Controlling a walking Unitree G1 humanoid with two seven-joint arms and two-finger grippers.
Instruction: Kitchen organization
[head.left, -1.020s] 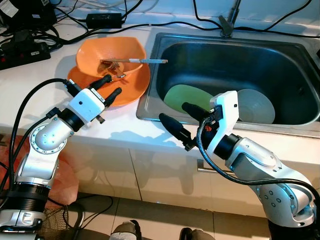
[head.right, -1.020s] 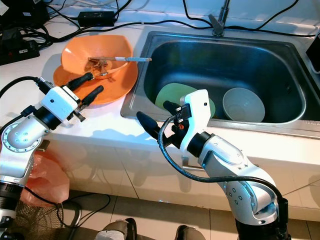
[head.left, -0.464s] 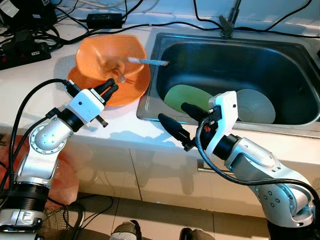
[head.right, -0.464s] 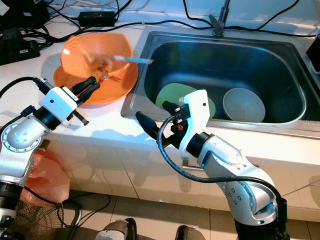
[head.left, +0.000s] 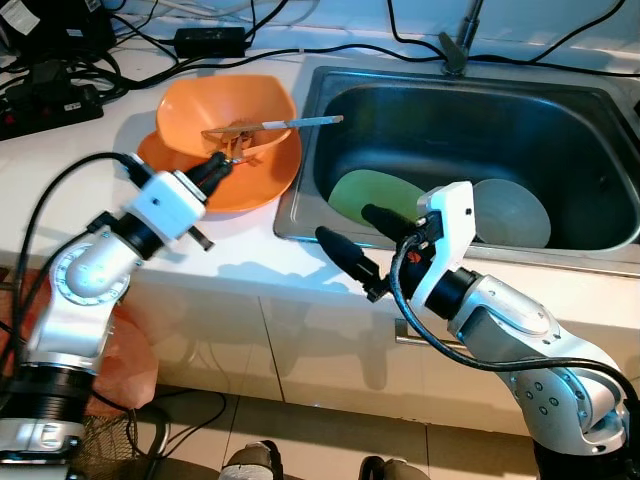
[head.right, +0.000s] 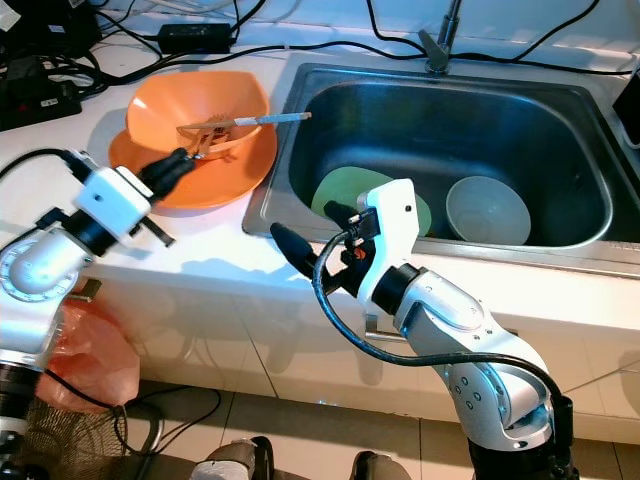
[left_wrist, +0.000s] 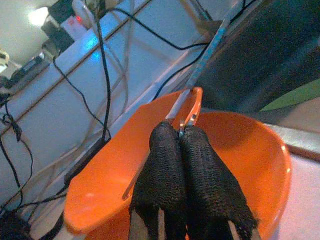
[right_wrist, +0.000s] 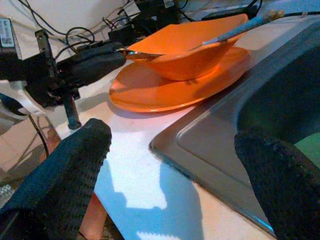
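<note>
An orange bowl (head.left: 240, 100) sits on an orange plate (head.left: 262, 180) on the white counter, left of the sink (head.left: 300, 170). A metal spoon (head.left: 290, 122) lies across the bowl, its handle pointing over the sink. My left gripper (head.left: 220, 164) is at the bowl's near rim, shut on another, smaller utensil. In the right wrist view the smaller utensil runs from those black fingers (right_wrist: 97, 60) to the bowl. My right gripper (head.left: 344, 226) hangs open over the sink's front rim, holding nothing.
Inside the sink lie a green plate (head.left: 368, 194) and a grey bowl (head.left: 512, 212). Black cables and a power strip (head.left: 48, 104) run along the back of the counter. The tap (head.left: 458, 40) stands behind the sink. An orange bag (head.left: 135, 365) is in front of the cabinet.
My left gripper went from open beside the plate to shut on the smaller utensil at the bowl's rim. The bowl shook half a second ago and now rests still. The right arm stayed put.
</note>
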